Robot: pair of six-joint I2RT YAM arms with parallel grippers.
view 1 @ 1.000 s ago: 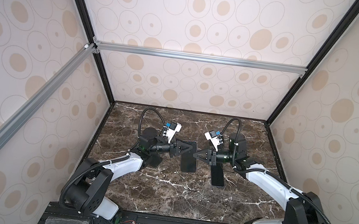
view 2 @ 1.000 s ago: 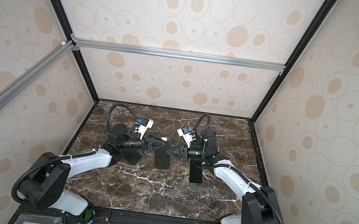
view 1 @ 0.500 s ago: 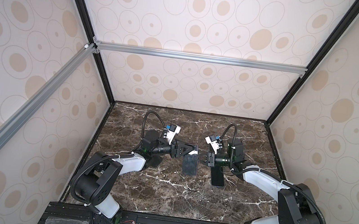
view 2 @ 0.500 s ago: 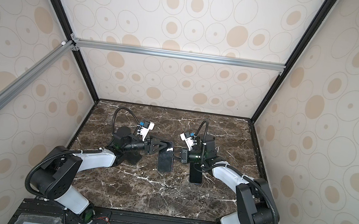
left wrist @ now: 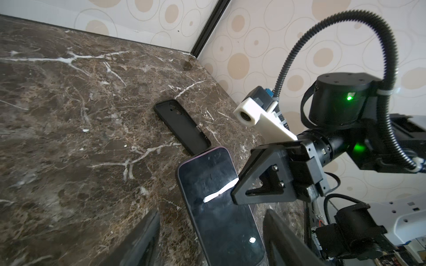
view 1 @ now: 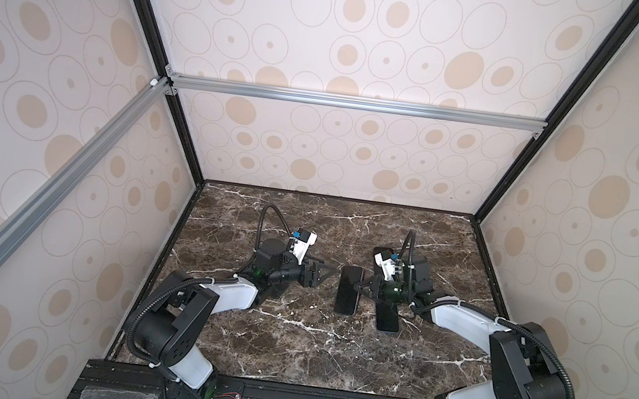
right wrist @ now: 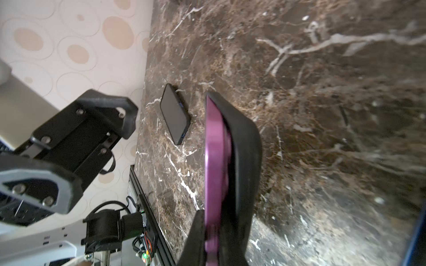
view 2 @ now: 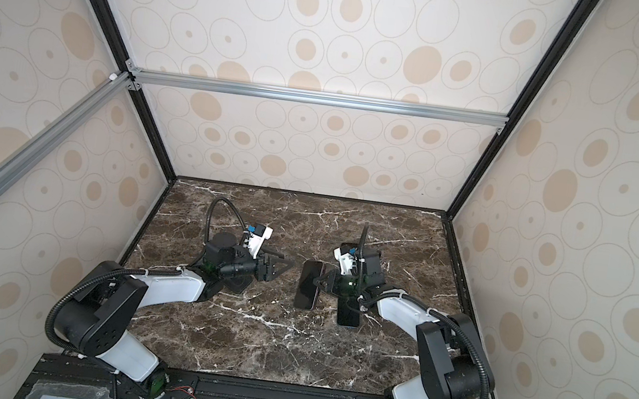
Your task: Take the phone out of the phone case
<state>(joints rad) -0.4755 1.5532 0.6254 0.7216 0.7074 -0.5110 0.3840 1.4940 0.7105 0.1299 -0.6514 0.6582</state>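
left gripper (view 1: 323, 278) has let go since a second ago and come down lower, hardly shifting across both top views. its jaws now stand wide apart with nothing in them. right gripper (view 1: 358, 290) alone clamps the purple phone (view 1: 344, 306) by one long edge, centre of frame, and it looks lifted off the marble table (view 1: 289, 351). no case on it: bare purple rim in both wrist views. empty black case (left wrist: 182, 125) lies flat beyond it, just above the middle of the left wrist view. extraction looks done; you have only the set-down left.

risk: one-sided pinch on slick glass. swing fast and the phone may pivot or slip out, landing on stone or on the dark slab (view 1: 386, 320) just below the right gripper.

count: grippers 2; purple phone 1; empty case 1; other dark slabs 2, with the second dark slab (right wrist: 175, 115) by the left arm. phone or case, cannot tell.
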